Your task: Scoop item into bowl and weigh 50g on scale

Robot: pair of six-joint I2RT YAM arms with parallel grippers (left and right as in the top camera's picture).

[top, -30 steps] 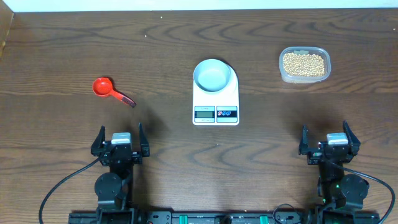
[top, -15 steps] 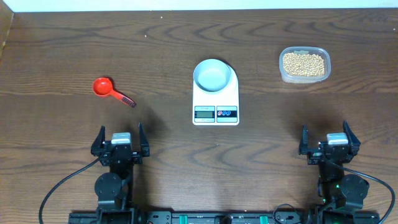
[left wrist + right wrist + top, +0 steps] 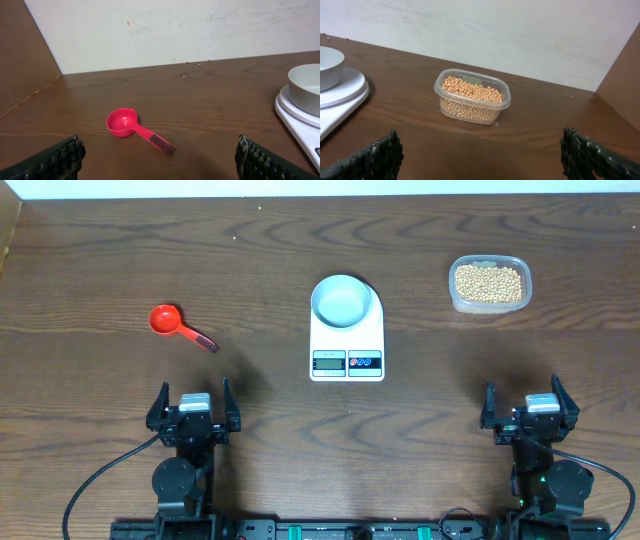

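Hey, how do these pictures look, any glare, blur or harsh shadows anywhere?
Overhead: even light, sharp, but the scale display is too small to read. Left wrist: red scoop crisp, wall bright yet textured. Right wrist: beans and tub sharp, no blur.

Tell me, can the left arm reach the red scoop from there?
Probably yes. The red scoop lies alone on the wood just ahead of the left gripper, whose jaws stand open. Nothing sits between them; the scale is off to the side.
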